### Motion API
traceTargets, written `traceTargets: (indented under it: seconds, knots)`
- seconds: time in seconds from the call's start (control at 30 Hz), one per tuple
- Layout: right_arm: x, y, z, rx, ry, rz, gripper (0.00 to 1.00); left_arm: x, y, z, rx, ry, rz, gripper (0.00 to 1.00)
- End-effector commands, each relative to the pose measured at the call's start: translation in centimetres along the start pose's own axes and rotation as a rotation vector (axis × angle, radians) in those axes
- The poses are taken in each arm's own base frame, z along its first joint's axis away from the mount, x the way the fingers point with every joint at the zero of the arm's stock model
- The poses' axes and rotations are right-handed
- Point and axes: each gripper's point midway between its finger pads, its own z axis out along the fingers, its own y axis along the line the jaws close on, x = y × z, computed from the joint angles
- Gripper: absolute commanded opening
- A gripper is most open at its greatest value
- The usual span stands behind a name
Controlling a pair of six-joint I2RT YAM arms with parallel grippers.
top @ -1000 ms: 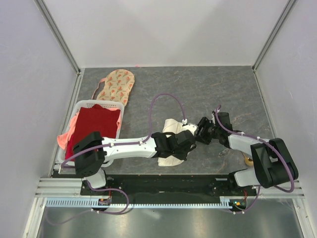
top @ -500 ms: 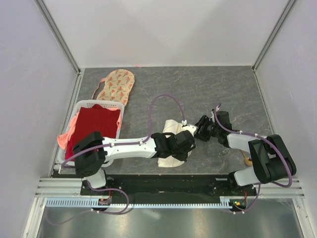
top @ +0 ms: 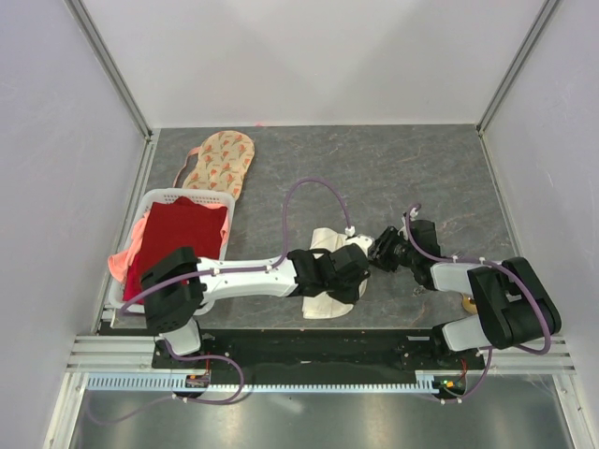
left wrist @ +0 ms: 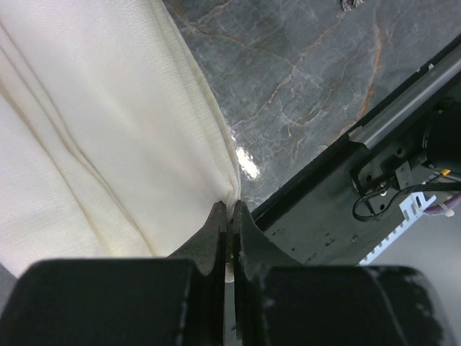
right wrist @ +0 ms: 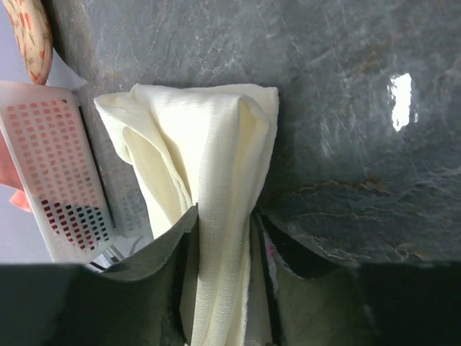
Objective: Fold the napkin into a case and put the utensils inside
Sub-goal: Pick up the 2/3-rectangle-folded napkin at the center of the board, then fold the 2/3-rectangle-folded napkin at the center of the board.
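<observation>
Your left tool is pressed together with barely a slit between its fingers. It is pinching a corner of the napkin, close to the black rail along the front of the worktop. Your right tool has its fingers partly spread, and a bunched fold of the same napkin fills the gap between them, and it is closing on the cloth. That fold runs away from the fingers and fans out onto the grey stone.

From above, the two tools sit close together near the front middle of the worktop, the right one at the napkin's right side. The napkin lies under and between them, loosely gathered in several layers, with soft creases rather than a neat narrow rectangle.

Counting outward, you have:
- one napkin
- one white basket at the left
- one red cloth inside the basket
- one pink cloth hanging over the basket's left rim
- one peach floral cloth lying just beyond the basket

From above, your left arm's wrist covers the napkin's middle, so only its far and near ends show there. One small gold piece peeks out beside the right arm's elbow. It is too hidden to tell whether it is a fork or a spoon.
</observation>
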Motion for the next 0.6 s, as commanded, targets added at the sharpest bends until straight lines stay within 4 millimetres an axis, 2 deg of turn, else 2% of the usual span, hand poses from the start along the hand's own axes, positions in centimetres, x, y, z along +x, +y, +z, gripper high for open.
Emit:
traceTargets:
  seconds: [0.0,0.03,0.07,0.1,0.17,0.23,0.27,0.3,0.37,0.4,0.47,0.5,0.57]
  knots:
    - [-0.7,1.2,-0.2,-0.066,-0.059,0.002,0.29,-1.8,-2.7,0.1,0.103,-0.009,-0.034,0.1]
    - [-0.8,1.1,-0.2,-0.06,-0.066,-0.002,0.25,-1.8,-2.5,0.1,0.104,-0.006,-0.036,0.25]
    - [-0.9,1.1,-0.2,-0.058,-0.072,-0.007,0.22,-1.6,-2.8,0.0,0.139,0.011,-0.04,0.31]
    - [-1.0,1.1,-0.3,-0.051,-0.073,-0.016,0.18,-2.1,-2.3,-0.3,0.146,0.002,-0.056,0.39]
    - [-1.1,0.8,-0.3,-0.032,-0.071,-0.024,0.14,-2.5,-1.9,-1.4,0.175,-0.016,-0.069,0.44]
    - [-1.0,1.0,-0.2,-0.037,-0.064,-0.032,0.09,-4.0,-1.2,-2.7,0.198,-0.055,-0.091,0.46]
    - [-0.9,1.0,-0.2,-0.039,-0.06,-0.032,0.08,-3.9,-0.5,-2.8,0.195,-0.052,-0.103,0.46]
    - [-1.0,1.0,-0.2,-0.04,-0.062,-0.035,0.06,-5.1,0.6,-3.0,0.193,-0.078,-0.131,0.45]
    - [-0.9,0.8,-0.1,-0.032,-0.055,-0.045,0.04,-5.4,1.7,-3.4,0.207,-0.084,-0.163,0.4]
    - [-1.0,0.8,0.0,-0.026,-0.052,-0.047,0.01,-6.3,3.2,-3.5,0.19,-0.1,-0.207,0.32]
    - [-1.2,0.7,0.0,-0.015,-0.054,-0.06,0.0,-6.8,4.9,-2.8,0.17,-0.092,-0.242,0.23]
    - [-1.2,0.5,0.0,-0.003,-0.051,-0.062,0.0,-7.6,6.5,-2.5,0.144,-0.102,-0.265,0.16]
    - [-1.2,0.4,0.0,0.006,-0.05,-0.071,0.0,-8.6,8.7,-1.7,0.105,-0.111,-0.303,0.1]
